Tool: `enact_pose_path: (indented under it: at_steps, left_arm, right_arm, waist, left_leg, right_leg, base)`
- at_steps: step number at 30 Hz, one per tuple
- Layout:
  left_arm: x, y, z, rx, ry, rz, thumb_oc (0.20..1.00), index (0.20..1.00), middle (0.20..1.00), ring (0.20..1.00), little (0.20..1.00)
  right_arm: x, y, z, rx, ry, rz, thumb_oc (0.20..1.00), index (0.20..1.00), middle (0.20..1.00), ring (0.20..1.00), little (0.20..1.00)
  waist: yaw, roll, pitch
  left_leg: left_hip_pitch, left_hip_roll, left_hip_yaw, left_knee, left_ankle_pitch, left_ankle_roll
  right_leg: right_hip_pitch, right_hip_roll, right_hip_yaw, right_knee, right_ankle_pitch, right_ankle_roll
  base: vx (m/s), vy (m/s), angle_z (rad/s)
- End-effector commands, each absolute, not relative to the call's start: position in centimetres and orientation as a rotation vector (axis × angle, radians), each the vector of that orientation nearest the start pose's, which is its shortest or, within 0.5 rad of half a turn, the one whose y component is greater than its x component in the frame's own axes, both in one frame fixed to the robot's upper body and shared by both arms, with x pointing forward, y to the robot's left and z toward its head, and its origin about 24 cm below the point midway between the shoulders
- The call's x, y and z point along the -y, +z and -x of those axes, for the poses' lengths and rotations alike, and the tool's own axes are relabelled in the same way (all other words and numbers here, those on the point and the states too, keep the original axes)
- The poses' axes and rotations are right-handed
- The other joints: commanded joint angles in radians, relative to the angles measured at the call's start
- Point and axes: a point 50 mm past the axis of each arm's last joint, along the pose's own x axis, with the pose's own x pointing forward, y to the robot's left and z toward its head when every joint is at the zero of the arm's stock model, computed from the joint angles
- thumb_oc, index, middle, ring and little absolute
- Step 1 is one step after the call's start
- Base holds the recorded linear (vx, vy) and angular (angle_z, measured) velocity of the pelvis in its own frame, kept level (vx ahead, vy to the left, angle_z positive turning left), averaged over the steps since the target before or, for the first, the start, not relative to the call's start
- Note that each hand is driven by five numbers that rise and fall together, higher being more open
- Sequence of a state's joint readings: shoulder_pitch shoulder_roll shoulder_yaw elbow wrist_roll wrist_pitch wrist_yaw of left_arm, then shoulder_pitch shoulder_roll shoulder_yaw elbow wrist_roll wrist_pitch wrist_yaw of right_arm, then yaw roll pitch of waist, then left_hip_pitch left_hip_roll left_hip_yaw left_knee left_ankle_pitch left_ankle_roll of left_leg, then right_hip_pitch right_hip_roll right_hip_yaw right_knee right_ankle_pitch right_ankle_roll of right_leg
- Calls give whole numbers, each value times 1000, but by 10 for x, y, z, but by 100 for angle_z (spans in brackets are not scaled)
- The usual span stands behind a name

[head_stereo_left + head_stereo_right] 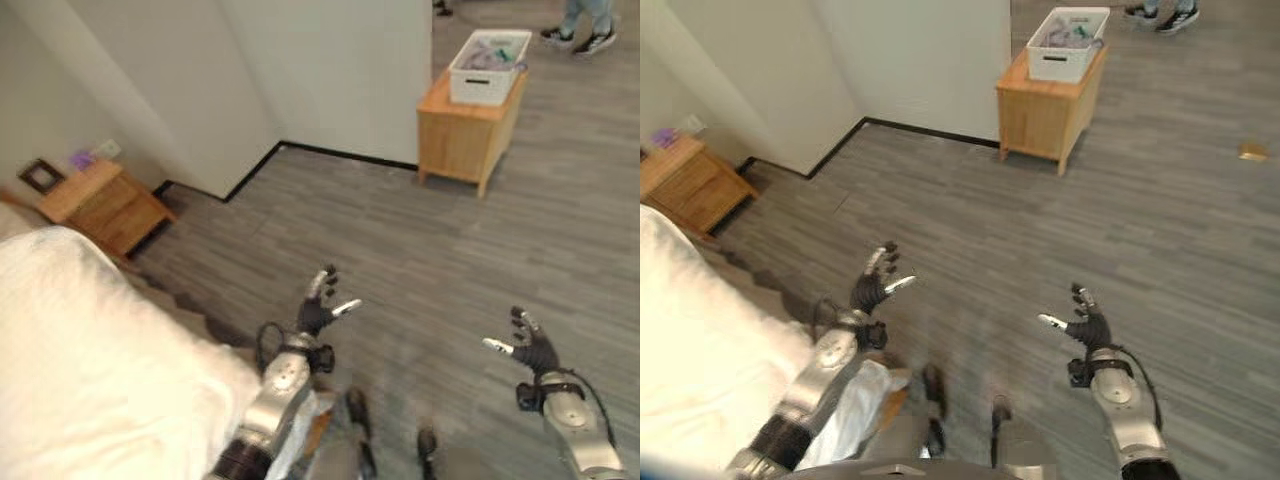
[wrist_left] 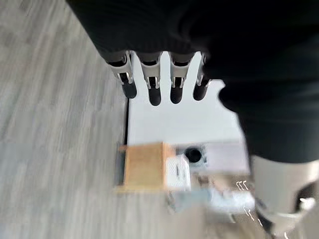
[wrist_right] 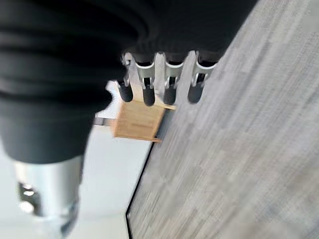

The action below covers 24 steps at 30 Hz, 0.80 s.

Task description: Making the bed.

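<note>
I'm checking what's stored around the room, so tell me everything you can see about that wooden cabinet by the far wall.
The wooden cabinet is a low, light-coloured box of what looks like pale wood, standing upright on short legs on the grey plank floor. It sits at the corner of the white wall. A white basket with slotted sides rests on its top, holding what looks like crumpled items. No robot hand is near it.

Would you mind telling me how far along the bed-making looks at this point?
Nothing visibly done: the white bedding lies rumpled at the robot's left. Nothing is in hand: the left robot hand and right robot hand hover open above the floor. Spreading and smoothing remain.
</note>
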State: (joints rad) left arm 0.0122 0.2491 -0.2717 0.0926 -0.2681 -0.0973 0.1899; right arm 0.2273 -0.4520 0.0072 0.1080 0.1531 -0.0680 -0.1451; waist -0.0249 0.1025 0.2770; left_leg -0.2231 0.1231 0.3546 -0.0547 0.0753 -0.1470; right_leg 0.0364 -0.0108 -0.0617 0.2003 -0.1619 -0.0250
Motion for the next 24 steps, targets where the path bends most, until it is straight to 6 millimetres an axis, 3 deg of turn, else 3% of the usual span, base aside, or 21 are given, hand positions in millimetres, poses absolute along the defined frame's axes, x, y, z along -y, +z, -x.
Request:
enact_pose_path:
  at_steps: [1, 3, 4, 5, 6, 7, 8, 10, 12, 13, 14, 15, 17, 19, 21, 23, 24]
  left_arm:
    - [-156, 46, -247, 50, -40, 5, 1000, 1000, 1000, 1000, 1000]
    - [-157, 42, -244, 31, -58, -32, 1000, 1000, 1000, 1000, 1000]
    - [-154, 41, -244, 18, -77, -59, 1000, 1000, 1000, 1000, 1000]
    - [-153, 40, -245, 14, -83, -80, 1000, 1000, 1000, 1000, 1000]
    - [-154, 40, -247, 15, -80, -97, 1000, 1000, 1000, 1000, 1000]
    - [-154, 41, -247, 16, -79, -97, 1000, 1000, 1000, 1000, 1000]
    - [-156, 42, -248, 23, -79, -117, 1000, 1000, 1000, 1000, 1000]
    - [-157, 44, -250, 32, -77, -108, 1000, 1000, 1000, 1000, 1000]
    - [-159, 43, -248, 27, -71, -101, 1000, 1000, 1000, 1000, 1000]
    - [-162, 41, -246, 20, -65, -105, 1000, 1000, 1000, 1000, 1000]
    - [-168, 40, -246, 14, -45, -107, 1000, 1000, 1000, 1000, 1000]
    - [-173, 40, -247, 13, -26, -114, 1000, 1000, 1000, 1000, 1000]
    - [-177, 39, -247, 11, -2, -125, 1000, 1000, 1000, 1000, 1000]
    - [-178, 38, -246, 13, 8, -117, 1000, 1000, 1000, 1000, 1000]
    - [-177, 29, -239, -24, 27, -81, 1000, 1000, 1000, 1000, 1000]
    - [-176, 19, -233, -68, 67, -14, 1000, 1000, 1000, 1000, 1000]
    - [-176, 14, -229, -95, 89, 29, 1000, 1000, 1000, 1000, 1000]
  right_arm:
    - [250, 44, -223, -25, -125, 373, 1000, 1000, 1000, 1000, 1000]
    - [246, 39, -219, -45, -105, 387, 1000, 1000, 1000, 1000, 1000]
    - [243, 39, -218, -44, -91, 412, 1000, 1000, 1000, 1000, 1000]
    - [240, 40, -220, -36, -80, 418, 1000, 1000, 1000, 1000, 1000]
    - [238, 40, -221, -28, -82, 420, 1000, 1000, 1000, 1000, 1000]
    - [238, 40, -221, -27, -82, 421, 1000, 1000, 1000, 1000, 1000]
    - [234, 44, -224, -6, -68, 421, 1000, 1000, 1000, 1000, 1000]
    - [231, 47, -226, 12, -58, 416, 1000, 1000, 1000, 1000, 1000]
    - [228, 48, -228, 20, -43, 406, 1000, 1000, 1000, 1000, 1000]
    - [228, 49, -229, 23, -43, 408, 1000, 1000, 1000, 1000, 1000]
    - [230, 50, -231, 20, -50, 413, 1000, 1000, 1000, 1000, 1000]
    - [233, 50, -232, 17, -66, 420, 1000, 1000, 1000, 1000, 1000]
    - [237, 49, -232, 11, -84, 430, 1000, 1000, 1000, 1000, 1000]
    - [242, 44, -226, -18, -95, 432, 1000, 1000, 1000, 1000, 1000]
    - [252, 33, -218, -89, -103, 461, 1000, 1000, 1000, 1000, 1000]
    - [259, 30, -215, -117, -114, 475, 1000, 1000, 1000, 1000, 1000]
    - [261, 29, -217, -123, -126, 473, 1000, 1000, 1000, 1000, 1000]
  waist:
    - [22, -7, -67]
    - [33, -31, -85]
    - [29, -56, -80]
    - [29, -47, -67]
    - [18, -47, -56]
    - [21, -41, -57]
    - [7, -22, -39]
    - [-14, -12, -24]
    - [-52, -16, -13]
    - [-67, -28, -12]
    - [-91, -45, -16]
    - [-103, -45, -15]
    - [-117, -36, -15]
    - [-126, -36, -23]
    - [-134, -43, -42]
    - [-125, -47, -30]
    - [-112, -59, -19]
  left_leg:
    - [52, 1, -3, -33, 138, 31]
    - [80, -31, -5, -33, 127, 61]
    - [138, -77, -11, -32, 86, 92]
    - [161, -78, -21, -33, 77, 104]
    - [197, -92, -44, -33, 48, 116]
    - [193, -85, -41, -33, 51, 115]
    - [248, -89, -71, -33, 3, 132]
    - [295, -93, -118, -33, -40, 126]
    - [346, -106, -170, -33, -86, 115]
    - [383, -121, -193, -33, -117, 111]
    - [431, -135, -234, -33, -157, 99]
    - [460, -132, -259, -33, -179, 92]
    - [495, -123, -286, -33, -213, 86]
    - [557, -123, -348, -33, -238, 89]
    - [569, -129, -404, 113, -209, 68]
    - [483, -135, -387, 415, -80, 20]
    - [400, -116, -351, 603, 3, -5]
  right_leg:
    - [310, -138, 73, -245, -20, 188]
    - [284, -173, 70, -122, 40, 224]
    - [232, -213, 69, 66, 188, 287]
    - [166, -206, 96, 209, 302, 287]
    - [121, -210, 106, 296, 343, 287]
    - [115, -203, 110, 294, 349, 287]
    - [4, -219, 99, 395, 310, 268]
    - [-90, -216, 50, 343, 208, 216]
    - [-147, -162, 14, 197, 146, 193]
    - [-178, -132, 9, 80, 151, 197]
    - [-237, -108, -12, -148, 210, 202]
    - [-268, -99, -19, -227, 249, 214]
    - [-292, -84, -16, -272, 272, 228]
    - [-293, -71, 47, -272, 281, 229]
    - [-243, -85, 99, -251, 319, 211]
    - [-173, -116, 89, -224, 317, 182]
    - [-124, -132, 72, -227, 296, 151]
  base:
    - [625, 111, -49]
    - [604, 56, -53]
    - [592, 59, -22]
    - [602, 83, -16]
    - [278, 62, 9]
    - [460, 98, 48]
    - [453, 38, 97]
    - [604, -85, 97]
    - [571, -237, 96]
    - [823, -348, 140]
    - [847, -334, 151]
    - [648, -226, 172]
    - [478, -153, 137]
    - [582, -270, 100]
    - [559, -305, 122]
    - [445, -299, 162]
    - [378, -406, 112]
